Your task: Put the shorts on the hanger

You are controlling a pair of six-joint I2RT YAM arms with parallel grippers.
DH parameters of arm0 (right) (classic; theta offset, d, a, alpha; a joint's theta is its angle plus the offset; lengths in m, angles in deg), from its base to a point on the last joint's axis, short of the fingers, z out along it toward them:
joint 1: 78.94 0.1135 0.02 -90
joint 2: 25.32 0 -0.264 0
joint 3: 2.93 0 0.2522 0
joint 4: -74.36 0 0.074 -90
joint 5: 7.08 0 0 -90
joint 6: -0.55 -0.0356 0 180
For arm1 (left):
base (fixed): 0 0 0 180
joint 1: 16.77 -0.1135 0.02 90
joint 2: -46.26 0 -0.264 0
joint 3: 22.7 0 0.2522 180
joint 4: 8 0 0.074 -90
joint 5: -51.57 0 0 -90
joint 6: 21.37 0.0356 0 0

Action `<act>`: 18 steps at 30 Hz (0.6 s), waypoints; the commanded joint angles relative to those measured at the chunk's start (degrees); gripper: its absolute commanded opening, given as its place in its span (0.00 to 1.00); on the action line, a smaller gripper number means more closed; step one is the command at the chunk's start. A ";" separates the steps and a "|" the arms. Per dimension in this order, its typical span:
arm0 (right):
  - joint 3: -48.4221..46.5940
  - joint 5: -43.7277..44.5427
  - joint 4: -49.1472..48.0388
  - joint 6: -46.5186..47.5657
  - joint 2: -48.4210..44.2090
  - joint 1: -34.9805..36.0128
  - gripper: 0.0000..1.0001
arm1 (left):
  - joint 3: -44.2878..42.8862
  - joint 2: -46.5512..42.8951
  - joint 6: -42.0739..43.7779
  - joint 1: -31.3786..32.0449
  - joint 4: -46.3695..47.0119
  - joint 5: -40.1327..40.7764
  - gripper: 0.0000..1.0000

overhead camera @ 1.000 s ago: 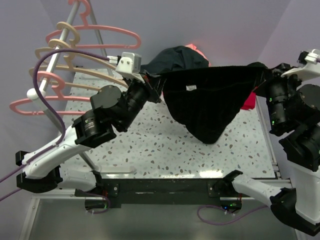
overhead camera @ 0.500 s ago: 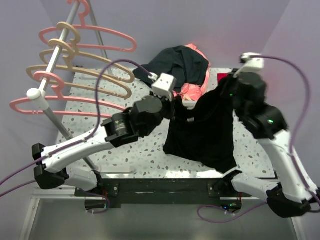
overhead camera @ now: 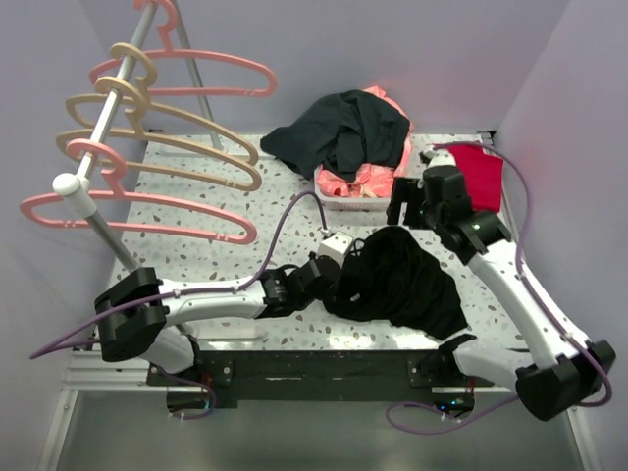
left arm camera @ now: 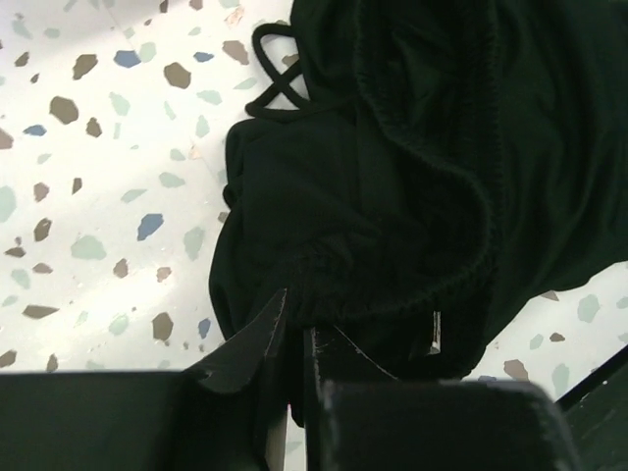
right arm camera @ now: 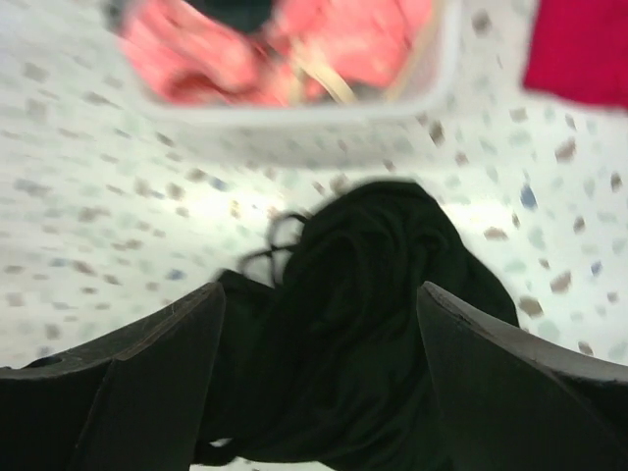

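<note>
The black shorts (overhead camera: 402,285) lie in a crumpled heap on the speckled table, near its front edge. My left gripper (overhead camera: 345,267) is low at the heap's left side. In the left wrist view its fingers (left arm camera: 257,339) stand almost together, with the gathered waistband (left arm camera: 392,285) pinched at their tips. My right gripper (overhead camera: 400,211) hovers open just behind the heap, and the shorts (right arm camera: 383,334) show below its spread fingertips (right arm camera: 201,304). A pink hanger (overhead camera: 137,228) hangs on the rack at the left, away from both grippers.
The slanted rack pole (overhead camera: 108,108) carries several pink and beige hangers. A white basket (overhead camera: 339,199) of pink clothes stands at the back, a dark garment (overhead camera: 339,132) draped over it. A folded red cloth (overhead camera: 481,177) lies at the back right.
Both arms came down from holding the shorts stretched in the air. The right gripper opened and let go, and the shorts dropped into a heap on the table.
</note>
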State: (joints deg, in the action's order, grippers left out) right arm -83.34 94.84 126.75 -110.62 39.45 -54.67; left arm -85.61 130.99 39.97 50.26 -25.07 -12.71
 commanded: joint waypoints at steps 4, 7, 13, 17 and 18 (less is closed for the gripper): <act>-13.92 -22.77 -12.15 9.11 -5.10 7.80 0.83 | 3.26 3.34 -3.33 -0.14 11.22 -3.74 0.47; -19.80 -33.84 -15.58 10.27 -1.33 9.30 0.79 | 3.44 4.92 -3.33 -0.14 11.57 -5.23 0.61; -34.72 -35.74 -13.62 20.79 12.52 24.66 0.76 | 3.44 7.47 -2.10 -0.14 11.57 -9.89 0.73; -43.90 -32.49 -9.28 24.86 21.26 33.63 0.73 | 3.18 7.73 -1.13 -0.23 10.96 -10.42 0.73; -45.13 -31.79 -8.84 25.29 22.75 34.52 0.73 | 3.09 7.82 -1.13 -0.23 10.78 -10.60 0.74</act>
State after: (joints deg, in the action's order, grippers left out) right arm -121.98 63.41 113.68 -91.77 56.83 -24.97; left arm -82.46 138.39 37.82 50.26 -16.64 -21.48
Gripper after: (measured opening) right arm 0.734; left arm 0.732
